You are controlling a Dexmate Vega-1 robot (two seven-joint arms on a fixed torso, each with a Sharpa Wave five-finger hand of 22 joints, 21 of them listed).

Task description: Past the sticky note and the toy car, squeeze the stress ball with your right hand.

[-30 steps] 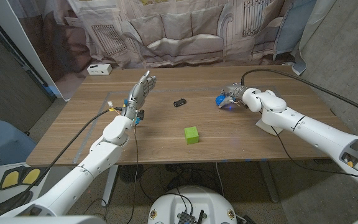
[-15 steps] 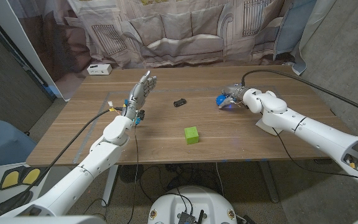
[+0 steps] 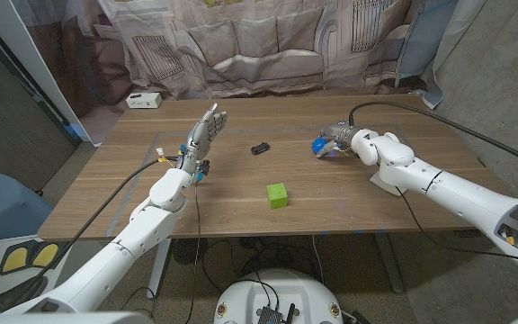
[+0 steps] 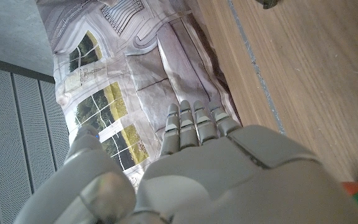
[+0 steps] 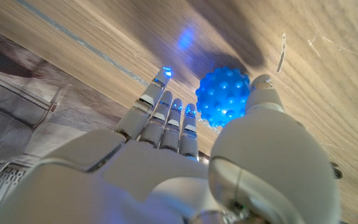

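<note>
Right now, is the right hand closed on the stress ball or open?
Open. The right hand reaches around the blue stress ball, but is not closed on it.

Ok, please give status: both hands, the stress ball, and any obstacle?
Right hand at the blue stress ball, fingers around it, grip open. Left hand open, holding nothing. Nothing in the way.

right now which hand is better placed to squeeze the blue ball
Right. The right hand is already at the blue stress ball, its fingers beside it. The left hand is raised across the table.
</note>
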